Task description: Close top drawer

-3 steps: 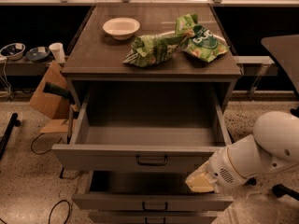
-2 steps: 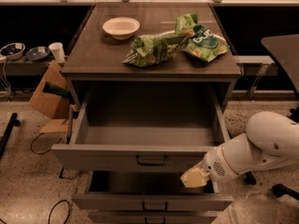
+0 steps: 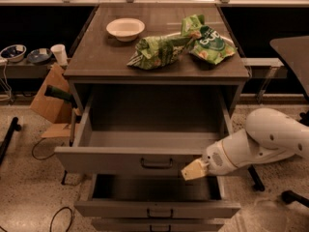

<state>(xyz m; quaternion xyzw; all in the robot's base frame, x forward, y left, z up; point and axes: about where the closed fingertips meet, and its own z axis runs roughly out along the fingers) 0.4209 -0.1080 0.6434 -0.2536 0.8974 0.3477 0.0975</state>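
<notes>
The top drawer (image 3: 111, 159) is a wide grey drawer pulled far out of the cabinet, its inside showing nothing. Its small dark bar handle (image 3: 156, 164) sits at the middle of the flat front. My gripper (image 3: 193, 170) comes in from the right on a white arm (image 3: 263, 141). Its pale tip is at the drawer front, just right of the handle and about level with it. The second drawer (image 3: 154, 209) below is also partly pulled out.
On the cabinet top (image 3: 96, 57) stand a white bowl (image 3: 125, 28) and two green chip bags (image 3: 159, 51) (image 3: 207, 40). A cardboard box (image 3: 50, 100) and cables lie on the floor at the left. A dark table (image 3: 294, 52) is at the right.
My arm and gripper have moved left along the drawer front, from its right end to just right of the handle. The drawer has moved slightly inward.
</notes>
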